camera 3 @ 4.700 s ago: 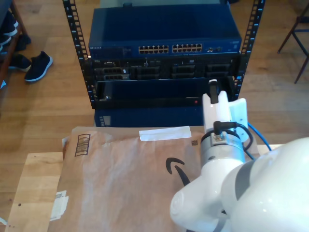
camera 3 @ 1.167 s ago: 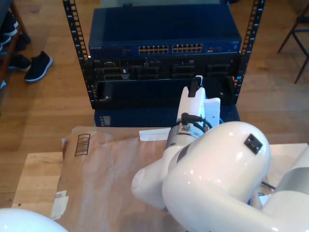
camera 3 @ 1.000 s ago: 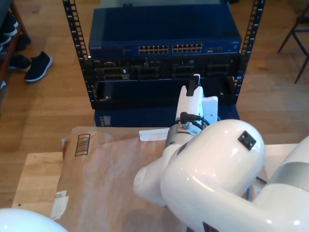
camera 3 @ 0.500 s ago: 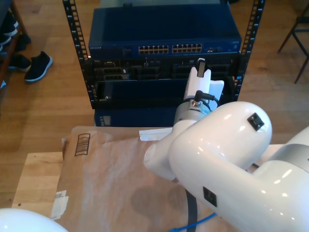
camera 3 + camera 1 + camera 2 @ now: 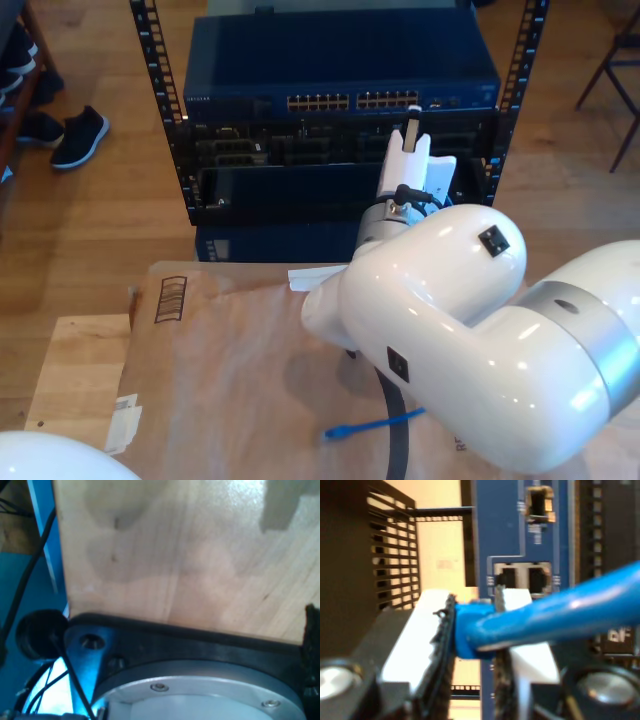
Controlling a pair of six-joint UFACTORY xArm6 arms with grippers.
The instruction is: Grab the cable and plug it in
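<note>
Now the cable (image 5: 530, 622) sits pinched between fingers (image 5: 432, 630).

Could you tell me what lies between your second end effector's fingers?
The cable, clamped between the pads, as my second wrist view shows.

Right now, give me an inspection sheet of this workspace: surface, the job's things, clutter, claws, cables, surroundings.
Surface: wooden table partly covered by a brown paper mailer.
Job's things: blue cable pinched near its end in my second claw, close in front of the blue switch and its port pair; not yet plugged in. A loose blue stretch lies on the mailer.
Clutter: white label strip and a barcode sticker on the mailer.
Claws: second shut on the cable; first cannot be judged, its wrist view faces bare wood.
Cables: black lead on the arm.
Surroundings: rack, wooden floor, dark shoes, chair leg.
</note>
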